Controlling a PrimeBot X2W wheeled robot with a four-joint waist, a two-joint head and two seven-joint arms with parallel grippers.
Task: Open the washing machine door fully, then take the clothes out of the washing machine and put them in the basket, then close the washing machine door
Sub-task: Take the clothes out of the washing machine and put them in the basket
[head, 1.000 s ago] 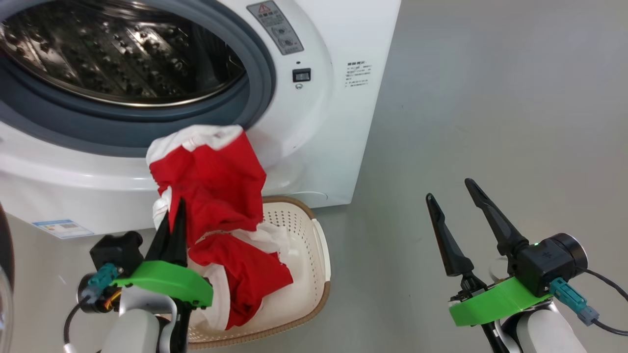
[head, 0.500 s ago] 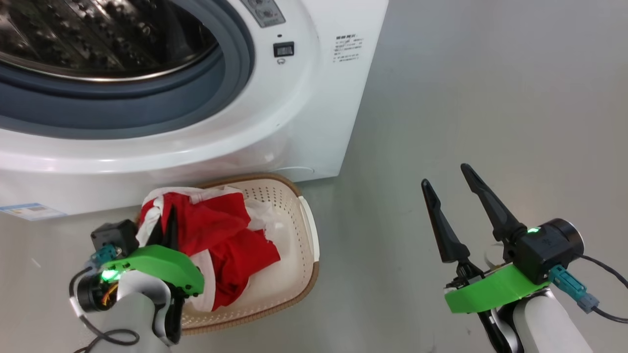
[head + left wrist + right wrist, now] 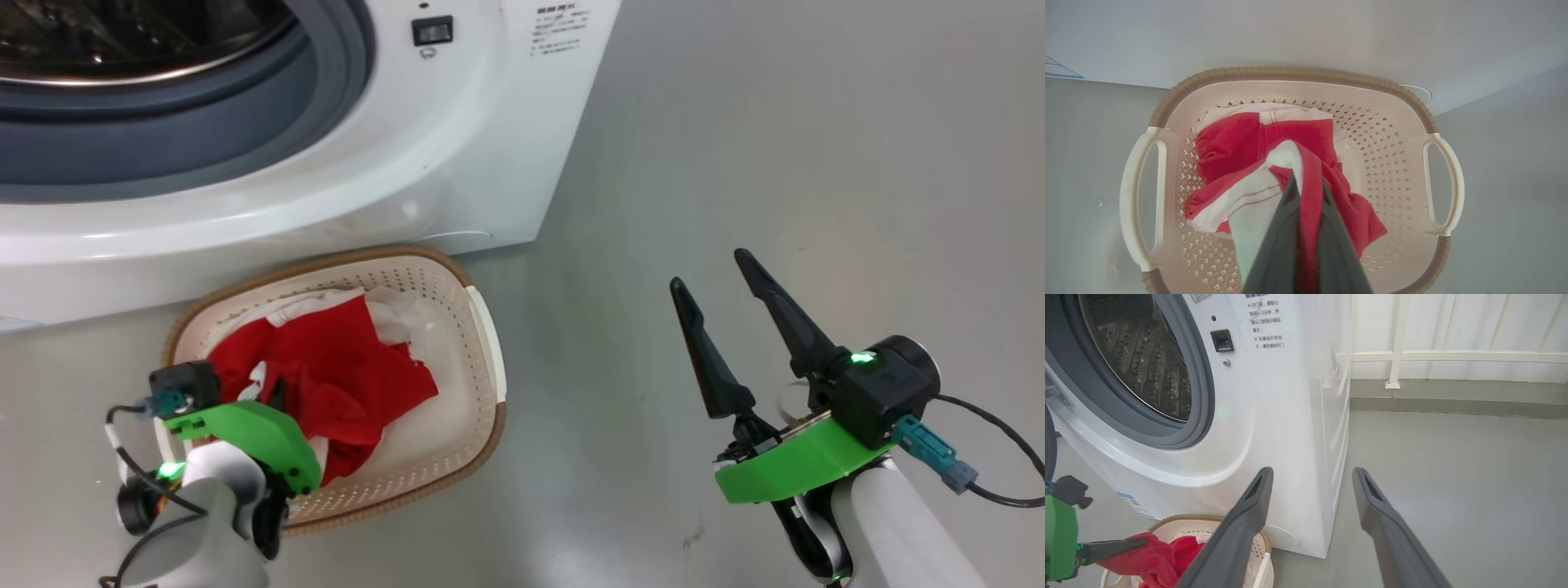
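Observation:
The red and white clothes (image 3: 326,367) lie bunched in the cream basket (image 3: 482,327), which stands on the floor against the front of the white washing machine (image 3: 457,147). My left gripper (image 3: 279,390) reaches over the basket. In the left wrist view it (image 3: 1300,181) is shut on a fold of the clothes (image 3: 1229,147), with red cloth pinched between the fingers above the basket's rim (image 3: 1290,73). My right gripper (image 3: 709,268) hovers open and empty over the floor, right of the basket. The drum opening (image 3: 1139,363) is uncovered. A dark sliver (image 3: 1048,445) at the left edge may be the door.
Bare grey floor (image 3: 816,163) stretches to the right of the machine and the basket. A white railing (image 3: 1453,356) and a low kerb run along the back in the right wrist view. A blue label (image 3: 1057,69) sits low on the machine's front.
The head camera has tilted down. My left gripper has lowered the clothes from in front of the drum opening into the basket, still shut on them. The right gripper stays open.

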